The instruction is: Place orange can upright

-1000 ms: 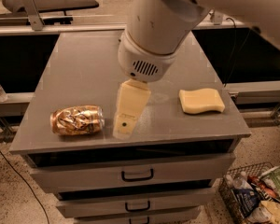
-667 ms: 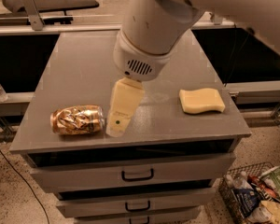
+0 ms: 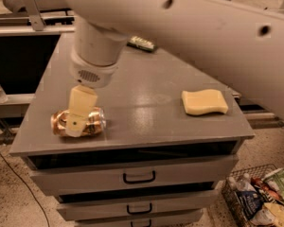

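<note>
The orange can (image 3: pixel 95 122) lies on its side near the front left corner of the grey cabinet top (image 3: pixel 146 93). It is shiny orange-gold with pale markings. My gripper (image 3: pixel 77 119) hangs from the big white arm and is still above the can. Its cream-coloured end overlaps the can's middle and left part from the front. The part of the can behind it is hidden.
A pale yellow sponge (image 3: pixel 204 101) lies at the right of the top. A green chip bag (image 3: pixel 142 43) lies at the back. The front edge is just below the can. A wire basket (image 3: pixel 258 200) of packets stands on the floor at the right.
My gripper has moved left from beside the can to right over it. The can has not moved from its place and still lies on its side.
</note>
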Robot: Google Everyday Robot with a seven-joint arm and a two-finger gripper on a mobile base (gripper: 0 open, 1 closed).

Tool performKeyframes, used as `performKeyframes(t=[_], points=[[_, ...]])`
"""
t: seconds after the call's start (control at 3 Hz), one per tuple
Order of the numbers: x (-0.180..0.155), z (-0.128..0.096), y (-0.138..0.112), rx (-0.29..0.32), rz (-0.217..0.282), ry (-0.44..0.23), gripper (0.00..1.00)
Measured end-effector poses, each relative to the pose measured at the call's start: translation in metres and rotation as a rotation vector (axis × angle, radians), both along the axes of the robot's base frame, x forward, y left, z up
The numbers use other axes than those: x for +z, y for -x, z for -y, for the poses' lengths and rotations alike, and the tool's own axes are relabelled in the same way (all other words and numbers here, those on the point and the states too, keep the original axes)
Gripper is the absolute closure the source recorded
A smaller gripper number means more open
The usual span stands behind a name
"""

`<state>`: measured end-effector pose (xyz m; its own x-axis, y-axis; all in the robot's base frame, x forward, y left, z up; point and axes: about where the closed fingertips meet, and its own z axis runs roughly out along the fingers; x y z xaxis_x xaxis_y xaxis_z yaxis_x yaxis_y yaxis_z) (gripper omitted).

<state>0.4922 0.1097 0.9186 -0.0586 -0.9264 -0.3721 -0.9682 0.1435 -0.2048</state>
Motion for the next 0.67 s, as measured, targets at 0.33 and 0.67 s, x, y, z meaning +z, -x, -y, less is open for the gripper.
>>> performKeyframes(t=[0.33, 0.67], points=[[-0.030, -0.028, -0.012, 0.009, -0.042, 0.018, 0.00], [-0.057, -0.046, -0.014, 0.017, -0.086, 0.038, 0.00]])
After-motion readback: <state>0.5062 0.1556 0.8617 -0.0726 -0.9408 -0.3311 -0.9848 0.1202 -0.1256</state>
